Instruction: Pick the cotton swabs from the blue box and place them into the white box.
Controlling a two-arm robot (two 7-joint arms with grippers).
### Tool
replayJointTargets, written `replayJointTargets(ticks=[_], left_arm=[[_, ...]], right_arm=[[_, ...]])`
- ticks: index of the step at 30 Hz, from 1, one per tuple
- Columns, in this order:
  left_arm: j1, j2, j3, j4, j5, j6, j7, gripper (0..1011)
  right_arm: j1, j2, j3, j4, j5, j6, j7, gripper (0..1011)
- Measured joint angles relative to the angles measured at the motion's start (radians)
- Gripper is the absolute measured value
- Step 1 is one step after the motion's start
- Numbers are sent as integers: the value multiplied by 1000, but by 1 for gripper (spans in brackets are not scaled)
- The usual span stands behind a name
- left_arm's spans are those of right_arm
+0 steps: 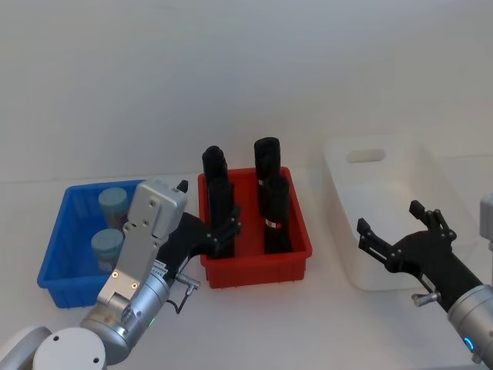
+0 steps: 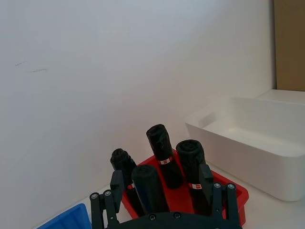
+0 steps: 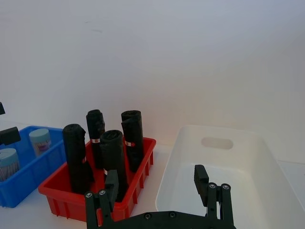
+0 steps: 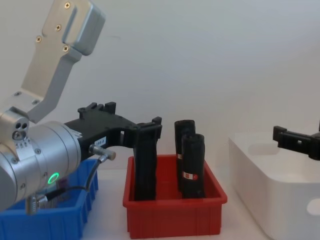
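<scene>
Two swab jars (image 1: 107,248) stand in the blue box (image 1: 52,266); they look light, stiff and smooth, best pinched across the body below the lid. The left gripper (image 1: 208,208), jaws spread and empty, hangs by the red bin (image 1: 254,270). The right gripper (image 1: 389,217), also spread, hovers over the white box (image 1: 339,166).

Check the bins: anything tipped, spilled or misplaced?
Nothing spilled or tipped. Both cotton swabs stand upright in the blue box, black cylinders in the red bin. Only oddity: the open left gripper sits at the red bin, not the blue box. The right gripper is open over the white box.
</scene>
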Motion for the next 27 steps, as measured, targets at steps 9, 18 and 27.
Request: replayJointTargets(ticks=[9, 18, 27], left_arm=[[0, 0, 0, 0, 0, 0, 0, 1004], [-2, -2, -1, 0, 0, 2, 0, 1004], [-27, -18, -13, 8, -1, 27, 15, 1004]], right_arm=[[0, 0, 0, 0, 0, 0, 0, 1002], [0, 0, 0, 0, 0, 0, 0, 1002], [0, 0, 0, 0, 0, 0, 0, 1002]])
